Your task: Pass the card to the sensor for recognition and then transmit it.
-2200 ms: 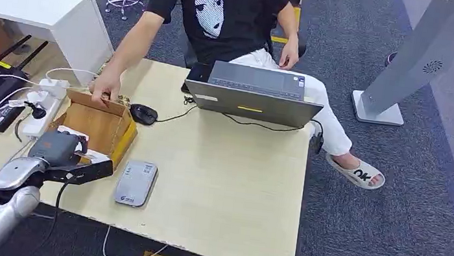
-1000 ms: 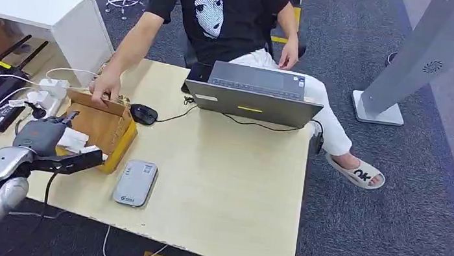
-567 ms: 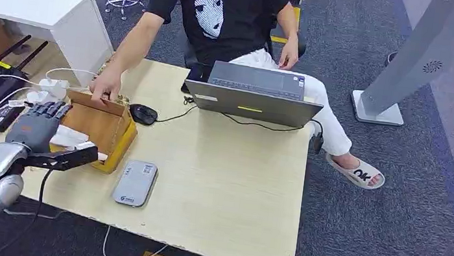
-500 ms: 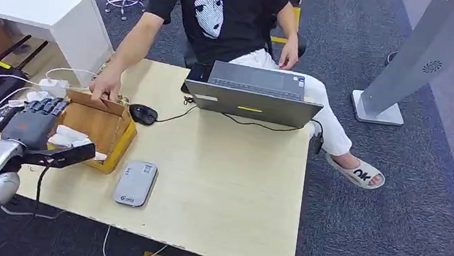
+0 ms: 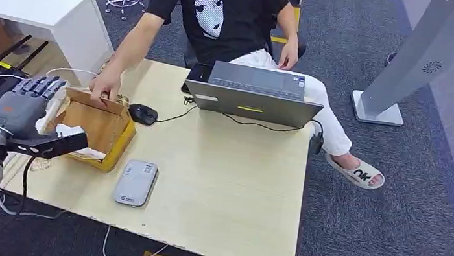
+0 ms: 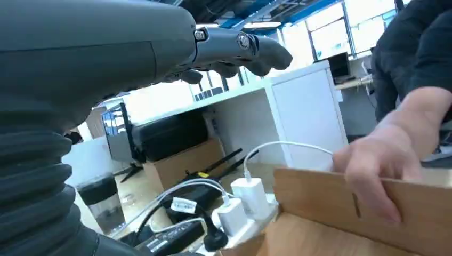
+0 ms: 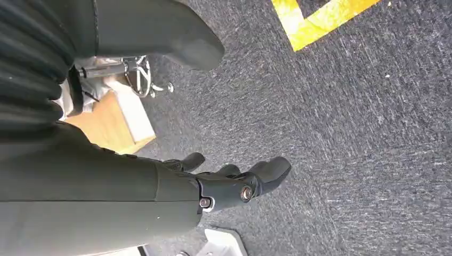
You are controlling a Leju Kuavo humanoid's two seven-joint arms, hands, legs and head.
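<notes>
Your left robot hand (image 5: pixel 23 106) hovers at the left end of the pale wood-grain surface (image 5: pixel 224 186), beside the open cardboard box (image 5: pixel 99 127), its dark fingers (image 5: pixel 45 86) spread wide and straight and nothing in its grasp. In the left wrist view the same robot hand (image 6: pixel 224 50) shows fingers extended above the box's flat brown wall (image 6: pixel 373 213). A white card (image 5: pixel 76 134), the task's thing, lies at the near edge of that box, just past the thumb; you cannot tell whether the thumb touches it. The grey, rounded rectangular card reader (image 5: pixel 136 183) lies flat on the surface, right of the box and nearer to you. A person's hand (image 5: pixel 104 87) rests on the box's far rim. A black computer mouse (image 5: pixel 144 114) and a grey laptop (image 5: pixel 253 95) sit farther back. Your right robot hand (image 7: pixel 234 184) hangs over dark speckled carpet (image 7: pixel 362 117), fingers loosely curved and apart, holding nothing.
</notes>
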